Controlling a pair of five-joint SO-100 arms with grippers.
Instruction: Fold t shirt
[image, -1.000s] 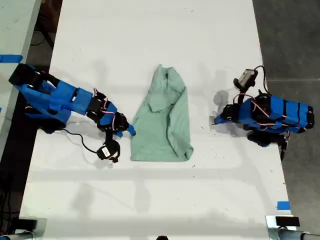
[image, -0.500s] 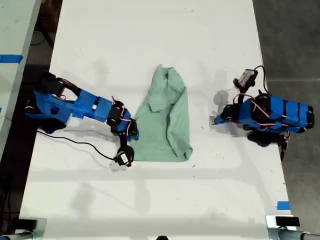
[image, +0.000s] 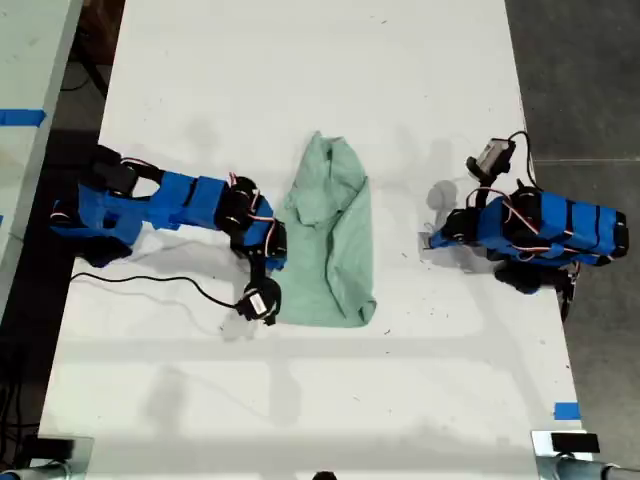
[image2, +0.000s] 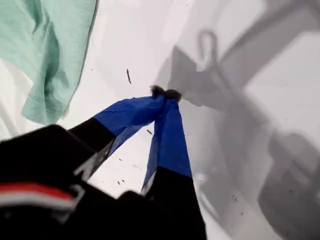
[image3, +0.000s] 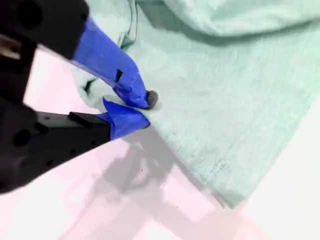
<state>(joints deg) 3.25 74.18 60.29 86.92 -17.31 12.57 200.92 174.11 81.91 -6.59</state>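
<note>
The pale mint-green t shirt (image: 335, 245) lies wrinkled and lengthwise in the middle of the white table (image: 300, 80). My second gripper (image: 275, 262) comes in from the exterior view's left and sits at the shirt's near side edge. In the second wrist view its blue fingers (image3: 125, 75) are shut on a fold of the t shirt (image3: 225, 100), with the gripper (image3: 144, 111) low on the cloth. My first gripper (image: 432, 240) rests on bare table at the exterior view's right, apart from the shirt. Its fingertips meet, so the gripper (image2: 165, 93) is shut on nothing, and the t shirt (image2: 45, 55) lies beyond it.
A black cable (image: 150, 283) trails across the table beside the second arm. Blue tape marks (image: 566, 410) sit near the table's front corner at the exterior view's right. The table's edge (image: 522, 110) drops to dark floor on that side.
My second arm has swung toward the shirt and closed on its side edge. That edge has shifted toward the exterior view's right, narrowing the shirt. The first arm has stayed still.
</note>
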